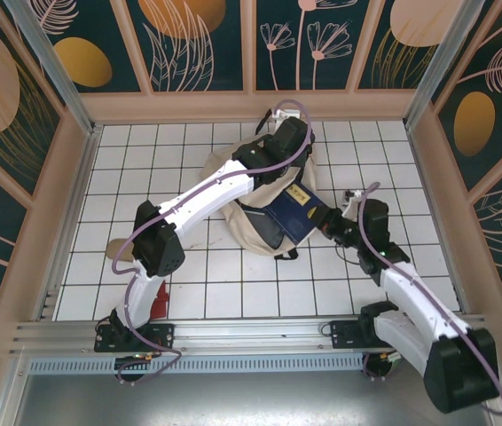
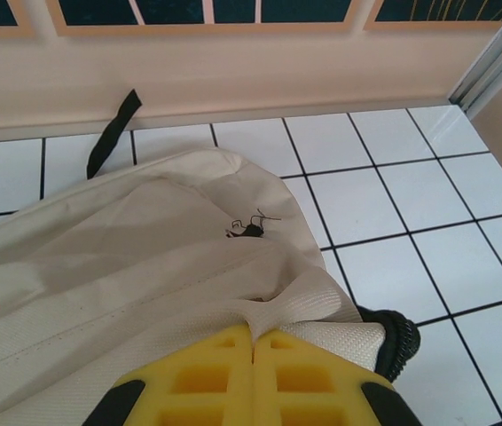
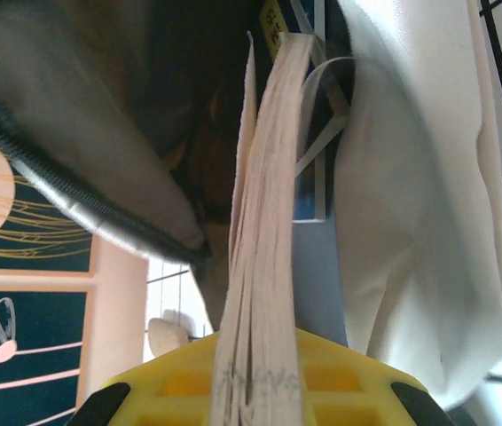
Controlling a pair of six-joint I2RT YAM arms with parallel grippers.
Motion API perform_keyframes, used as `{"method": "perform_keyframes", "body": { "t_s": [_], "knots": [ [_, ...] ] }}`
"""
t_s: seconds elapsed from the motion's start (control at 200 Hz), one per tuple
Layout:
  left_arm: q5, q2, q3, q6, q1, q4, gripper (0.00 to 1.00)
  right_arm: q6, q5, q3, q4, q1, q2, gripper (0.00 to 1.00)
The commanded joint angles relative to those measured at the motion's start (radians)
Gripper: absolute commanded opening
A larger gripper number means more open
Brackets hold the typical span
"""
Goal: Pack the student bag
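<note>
Cream fabric of the student bag [image 1: 249, 234], mid-surface toward the far wall, is pinched in my left claw [image 2: 253, 342] to hold its mouth open; my right claw [image 3: 255, 359] clamps a navy book [image 1: 296, 216] edge-on for feeding in

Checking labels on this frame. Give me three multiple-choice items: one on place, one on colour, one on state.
1. Where is the navy book?
A. flat on the tiles by the left base
B. partly inside the student bag
C. leaning on the back wall

2. What colour are the end effector fingers?
A. yellow
B. red
C. green

3. The left end effector is:
A. open above bare tiles
B. shut on the bag's fabric
C. shut on a book

Answers: B, the right wrist view shows its page edges running into the bag's opening; A, both wrist views show yellow fingers; B, its fingers meet on a pinch of cream fabric.
</note>
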Motion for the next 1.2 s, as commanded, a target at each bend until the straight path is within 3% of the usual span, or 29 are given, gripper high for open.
{"method": "perform_keyframes", "body": {
  "t_s": [0.0,0.38,0.605,1.061,1.091,1.196],
  "knots": [
    [0.005,-0.029,0.043,0.029,-0.001,0.031,0.0,0.016,0.085,0.071,0.284,0.038,0.11,0.0],
    [0.0,-0.063,0.033,0.026,0.001,0.015,0.0,0.058,0.315,0.207,0.63,0.18,0.525,0.0],
    [0.006,-0.093,0.01,0.033,0.002,0.016,0.0,0.093,0.305,0.322,0.748,0.194,0.747,0.0],
    [0.014,-0.126,-0.038,0.037,0.009,0.006,0.0,0.247,0.38,0.556,0.642,0.22,1.026,0.0],
    [0.014,-0.128,-0.044,0.036,0.01,0.008,0.0,0.246,0.366,0.569,0.614,0.216,1.036,0.07],
    [0.008,-0.133,-0.056,0.034,0.014,0.011,0.0,0.239,0.344,0.56,0.577,0.213,1.023,0.46]
  ]
}}
